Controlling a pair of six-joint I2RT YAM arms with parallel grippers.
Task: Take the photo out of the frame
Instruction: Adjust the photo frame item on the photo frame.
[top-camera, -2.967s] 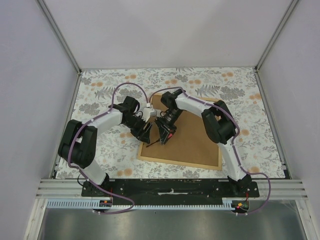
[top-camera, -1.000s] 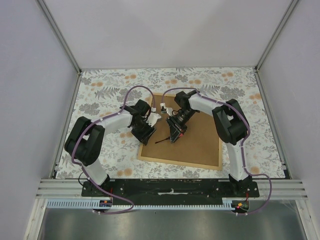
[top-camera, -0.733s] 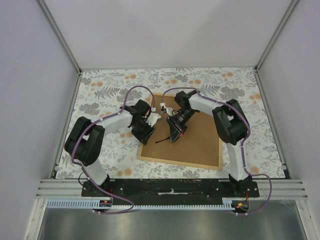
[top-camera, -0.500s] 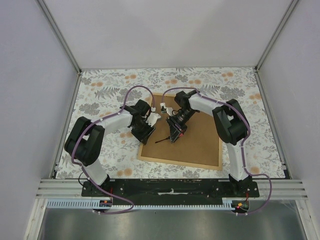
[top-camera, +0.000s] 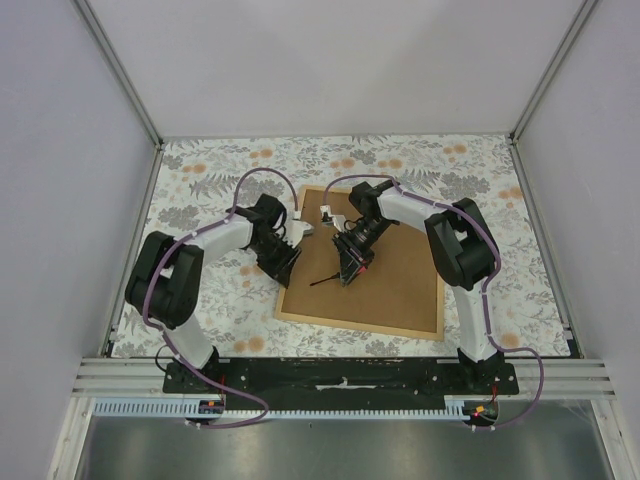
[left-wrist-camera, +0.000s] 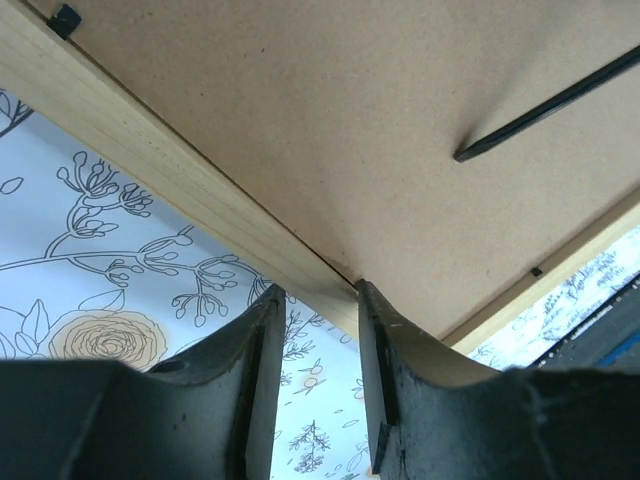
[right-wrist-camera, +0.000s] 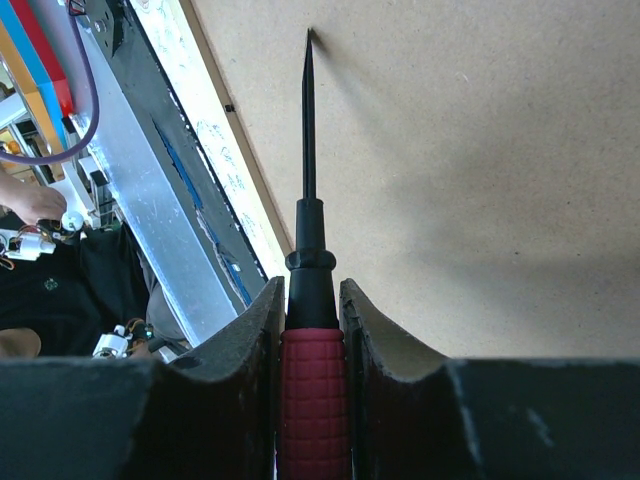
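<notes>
- The left tool lies a little nearer the tabletop's left edge than half a second ago. Its tips are now at the left wooden strip of the frame.
- The left arm's wrist and forearm have swung the same way. Its purple cable loop now arches closer to the left edge.
- Compared with three seconds ago, the right tool and the screwdriver clamped in it lie further toward the right edge. The black tip reaches further in over the frame's brown back, and the gap between the two tools is wider.
</notes>
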